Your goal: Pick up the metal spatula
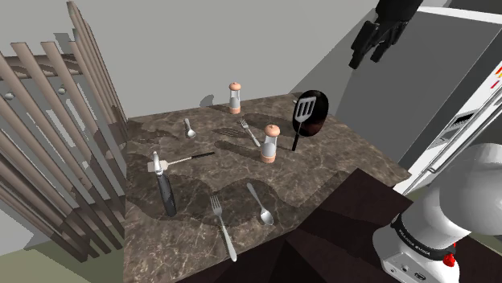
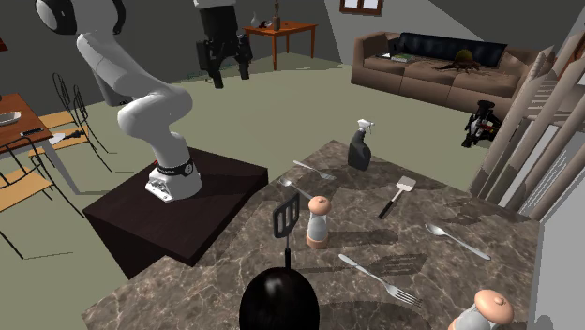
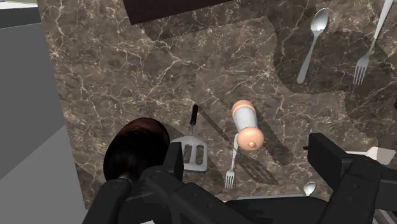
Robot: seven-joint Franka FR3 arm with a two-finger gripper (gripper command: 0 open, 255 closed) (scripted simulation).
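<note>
The dark stand (image 1: pixel 342 235) sits at the shoulder view's lower right, against the marble counter (image 1: pixel 342 170). Nearest it on the counter lie a fork (image 1: pixel 223 226) and a spoon (image 1: pixel 261 203), side by side but apart. A little farther, toward that view's left, stands a dark spray bottle (image 1: pixel 166 190), with a second spatula (image 2: pixel 397 196) just beside it, its thin dark handle pointing right. In the middle of the counter a shaker (image 1: pixel 271 144) stands upright, and another fork (image 1: pixel 250 132) lies just past it.

The slotted spatula (image 1: pixel 303 110), with a grey head and a black handle, lies near the counter's far right corner. Its head is right beside a black bowl (image 1: pixel 321 107); whether they touch cannot be told. Its handle points back toward the near edge. Toward the far left lies a small spoon (image 1: pixel 189 127), and a second shaker (image 1: pixel 235 97) stands near the far edge.

The gripper (image 1: pixel 365 58) hangs high above that far right corner, well clear of the counter. Its fingers are spread apart with nothing between them. In the wrist view it looks down on the slotted spatula, the bowl and the middle shaker. A grey fridge (image 1: pixel 458 88) stands beyond on the right.
</note>
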